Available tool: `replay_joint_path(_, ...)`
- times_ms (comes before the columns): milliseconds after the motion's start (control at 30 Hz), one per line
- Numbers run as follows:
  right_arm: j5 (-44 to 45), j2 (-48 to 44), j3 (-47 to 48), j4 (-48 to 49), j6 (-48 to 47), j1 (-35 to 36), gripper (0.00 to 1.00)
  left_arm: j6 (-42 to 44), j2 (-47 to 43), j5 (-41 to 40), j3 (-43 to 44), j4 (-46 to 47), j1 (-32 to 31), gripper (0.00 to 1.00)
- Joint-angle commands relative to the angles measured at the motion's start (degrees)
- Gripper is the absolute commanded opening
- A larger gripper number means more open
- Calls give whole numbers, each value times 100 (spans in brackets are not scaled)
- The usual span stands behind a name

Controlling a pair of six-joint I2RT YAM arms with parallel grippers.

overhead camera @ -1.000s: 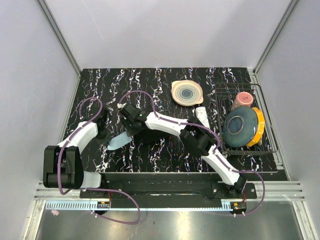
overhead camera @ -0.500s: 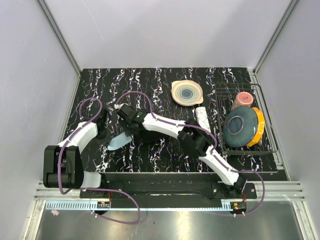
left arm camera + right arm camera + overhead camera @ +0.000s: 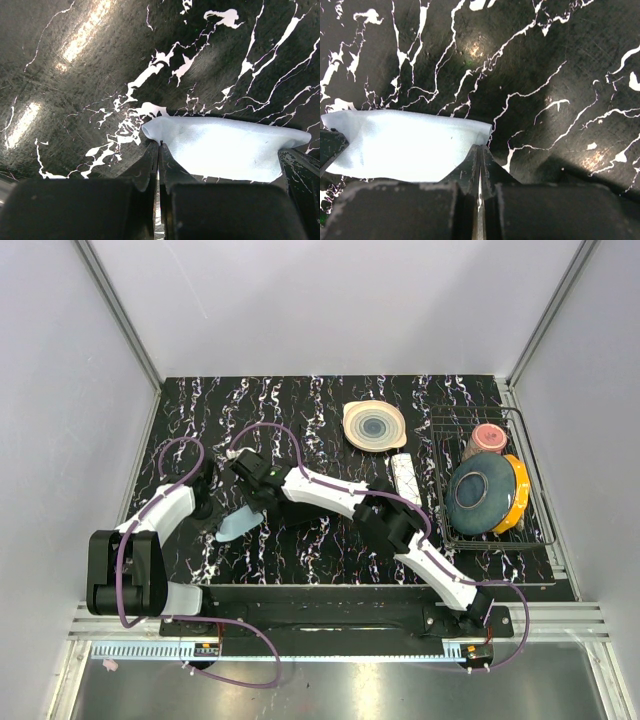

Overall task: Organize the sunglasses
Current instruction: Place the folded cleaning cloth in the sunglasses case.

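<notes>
While left hand (image 3: 159,148) and right hand (image 3: 480,150) pinch pale cloth (image 3: 225,150), black veined tabletop (image 3: 300,410), grey walls (image 3: 330,300)

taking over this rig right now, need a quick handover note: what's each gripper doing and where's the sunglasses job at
Left gripper: shut, pinching one end of the pale cloth.
Right gripper: shut, pinching the opposite end of the same cloth.
Sunglasses: not visible in any view; may be hidden under the arms or cloth, cannot tell.
White box: lying left of the dish rack, clear of both grippers.
Done: both arms grip the cloth.
Left: locate the sunglasses and put them away; nothing shows that done yet.
</notes>
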Motion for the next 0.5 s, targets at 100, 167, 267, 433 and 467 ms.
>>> replay_joint_path(100, 81, 280, 107, -506, 25, 127, 0, 72, 21, 105, 45, 144, 38, 0)
replay_joint_path(167, 73, 236, 134, -506, 25, 127, 0, 98, -23, 166, 72, 153, 38, 0)
replay_joint_path(267, 125, 43, 108, -445, 33, 127, 0, 195, -225, 438, 125, 301, 46, 0)
replay_joint_path(433, 248, -449, -68, -339, 86, 75, 0, 265, -629, 948, 248, 495, 38, 0)
replay_joint_path(467, 274, -511, -103, -313, 104, 57, 0, 291, -665, 992, 274, 478, 38, 0)
